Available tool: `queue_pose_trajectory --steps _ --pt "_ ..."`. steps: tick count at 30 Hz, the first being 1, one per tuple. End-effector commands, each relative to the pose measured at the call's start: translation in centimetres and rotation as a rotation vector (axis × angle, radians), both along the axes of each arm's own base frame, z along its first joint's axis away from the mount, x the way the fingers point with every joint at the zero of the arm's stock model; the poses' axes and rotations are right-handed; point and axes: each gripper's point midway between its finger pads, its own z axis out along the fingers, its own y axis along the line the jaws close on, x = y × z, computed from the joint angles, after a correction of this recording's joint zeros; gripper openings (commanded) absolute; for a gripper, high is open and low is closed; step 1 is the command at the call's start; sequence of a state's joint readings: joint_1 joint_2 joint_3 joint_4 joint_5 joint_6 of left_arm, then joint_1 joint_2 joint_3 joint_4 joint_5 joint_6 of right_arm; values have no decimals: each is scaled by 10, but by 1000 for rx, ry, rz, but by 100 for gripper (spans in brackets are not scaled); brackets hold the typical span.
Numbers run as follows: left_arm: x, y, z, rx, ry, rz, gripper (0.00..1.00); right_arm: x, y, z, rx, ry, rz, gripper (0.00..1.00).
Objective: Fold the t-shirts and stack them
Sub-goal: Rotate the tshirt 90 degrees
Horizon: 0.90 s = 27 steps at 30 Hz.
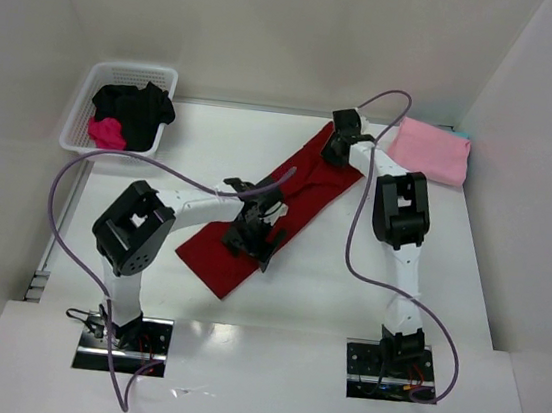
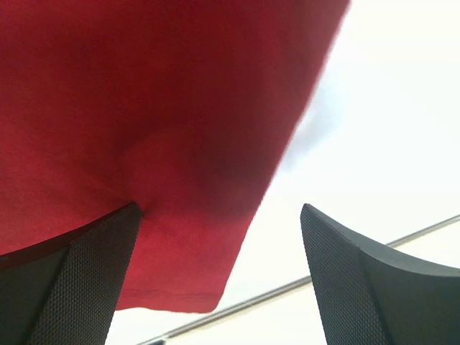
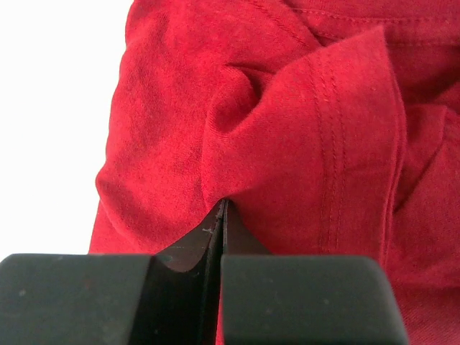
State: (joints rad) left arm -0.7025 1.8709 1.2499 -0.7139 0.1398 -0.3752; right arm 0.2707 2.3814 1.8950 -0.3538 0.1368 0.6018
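Dark red t-shirt [image 1: 212, 251] lies as a long strip slanting across the middle of the table [image 1: 346, 296], from near left to far right. Folding it end over end looks like the step in hand. To do it well, the left pincer [image 2: 219, 215] should close on all layers near the near hem and lift level with the other end, so the cloth stays taut and untwisted. It is spread wide astride the shirt's edge, gripping nothing. The right pincer [image 3: 221, 205] is pressed together, pinching a bunched fold at the shirt's far end.

No readable text, labels, numbers anywhere.
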Motion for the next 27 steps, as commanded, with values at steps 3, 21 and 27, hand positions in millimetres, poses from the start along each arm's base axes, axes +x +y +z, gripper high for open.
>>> queue_pose_trajectory --steps 3,21,27 --pt "3 -1 22 45 -32 72 99 6 3 6 -33 -15 37 0" --pt "36 58 26 171 -222 298 99 -52 -16 55 -63 -48 66 0" --pt "36 44 4 114 -167 311 99 -62 -19 30 -71 9 61 0"
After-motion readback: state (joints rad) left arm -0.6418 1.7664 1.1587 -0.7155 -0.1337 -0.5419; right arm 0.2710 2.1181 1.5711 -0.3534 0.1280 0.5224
